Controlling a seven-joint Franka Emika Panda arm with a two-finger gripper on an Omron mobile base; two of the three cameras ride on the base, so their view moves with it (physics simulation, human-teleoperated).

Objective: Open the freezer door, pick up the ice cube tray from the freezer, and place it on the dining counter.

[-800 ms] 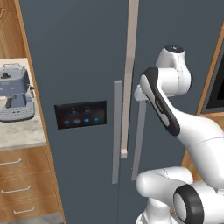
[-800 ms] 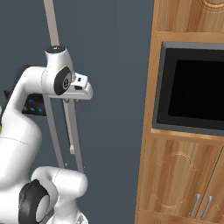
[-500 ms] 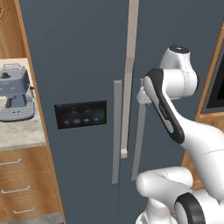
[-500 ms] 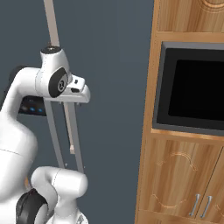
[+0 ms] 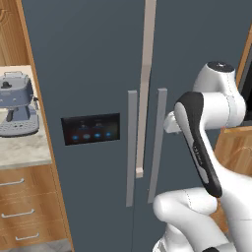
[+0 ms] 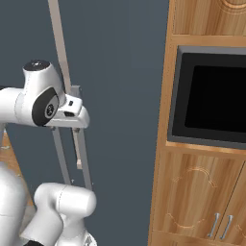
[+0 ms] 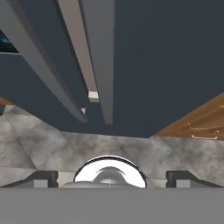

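Observation:
The freezer door point(image 5: 88, 69) is shut; it is dark slate-grey with a black panel of blue lights point(image 5: 91, 131) and a grey bar handle point(image 5: 131, 147). My gripper point(image 7: 112, 178) is open, its two dark fingertips point(image 7: 41, 178) far apart with nothing between them. It hangs in front of the two door handles, nearer the plain door's handle point(image 5: 157, 142), and touches neither. In the hand view the freezer handle point(image 7: 39, 65) runs slantwise on the left. The white hand point(image 6: 72, 111) sits at mid-handle height. The ice cube tray is hidden behind the door. The dining counter is out of view.
A blue coffee machine point(image 5: 17, 106) stands on a small marbled counter point(image 5: 24, 150) over wooden drawers point(image 5: 22, 211), left of the fridge. To the right, a black built-in oven point(image 6: 211, 105) sits in a wooden cabinet point(image 6: 192, 197). My own forearm point(image 5: 197, 142) crosses the plain door.
The hand has dropped lower in front of the fridge handles and the elbow has shifted. Both doors stay shut.

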